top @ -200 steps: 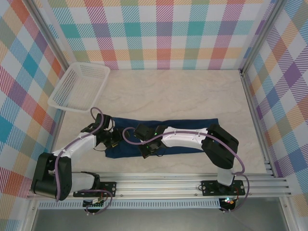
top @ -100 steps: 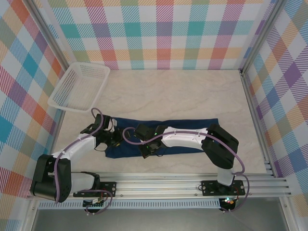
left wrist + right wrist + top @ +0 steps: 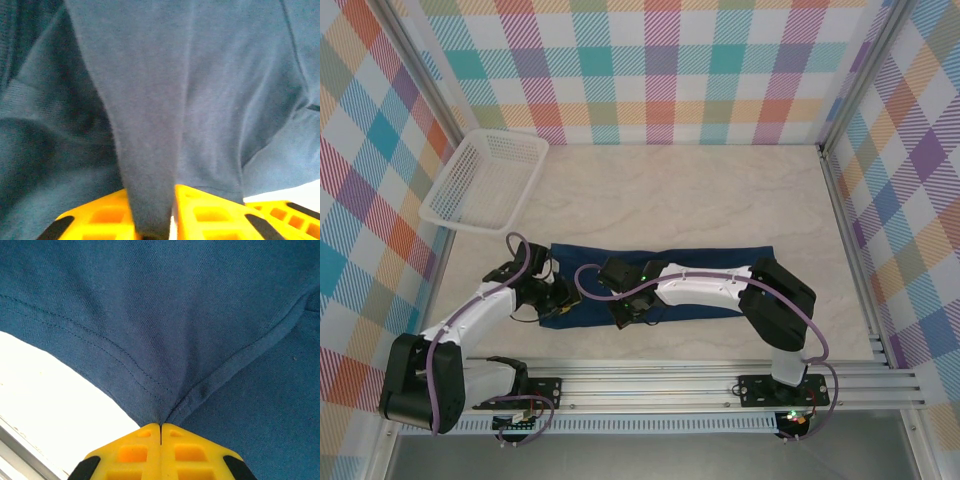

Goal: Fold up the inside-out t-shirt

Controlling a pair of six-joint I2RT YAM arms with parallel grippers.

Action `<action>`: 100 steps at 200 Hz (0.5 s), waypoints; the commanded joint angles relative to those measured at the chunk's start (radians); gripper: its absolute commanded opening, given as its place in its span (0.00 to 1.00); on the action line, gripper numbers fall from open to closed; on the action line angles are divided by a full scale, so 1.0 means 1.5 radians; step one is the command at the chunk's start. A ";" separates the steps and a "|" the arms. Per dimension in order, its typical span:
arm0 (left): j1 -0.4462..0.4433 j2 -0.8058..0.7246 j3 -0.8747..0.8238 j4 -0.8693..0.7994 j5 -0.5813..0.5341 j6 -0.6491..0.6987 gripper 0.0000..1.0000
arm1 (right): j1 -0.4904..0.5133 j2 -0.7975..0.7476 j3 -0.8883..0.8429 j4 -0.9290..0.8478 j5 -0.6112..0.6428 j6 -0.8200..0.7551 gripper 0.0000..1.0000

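End effectors (image 3: 172, 227) (image 3: 160, 432) pinch t-shirt (image 3: 705, 260); basket (image 3: 465, 222) apart.

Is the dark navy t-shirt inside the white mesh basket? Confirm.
No, the dark navy t-shirt lies on the table, apart from the white basket.

You have the inside-out t-shirt (image 3: 710, 257) lying on the desk (image 3: 670, 190) as a long, dark navy band, folded lengthwise and stretched left to right toward the near edge. In the left wrist view, the t-shirt (image 3: 200, 100) is gathered into a soft raised ridge with creases on either side. In the right wrist view, the t-shirt (image 3: 200, 315) shows a double-stitched hem and a raised seam drawn together to one taut point.
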 commanded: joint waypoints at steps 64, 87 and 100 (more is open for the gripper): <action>-0.007 0.017 0.005 -0.064 -0.163 -0.001 0.36 | -0.002 -0.031 -0.019 0.013 -0.037 -0.015 0.20; -0.008 -0.002 0.027 -0.078 -0.178 0.006 0.52 | -0.002 -0.063 -0.019 -0.011 -0.013 -0.034 0.31; -0.009 -0.023 0.047 -0.091 -0.197 0.012 0.56 | -0.009 -0.084 -0.018 -0.012 -0.006 -0.043 0.34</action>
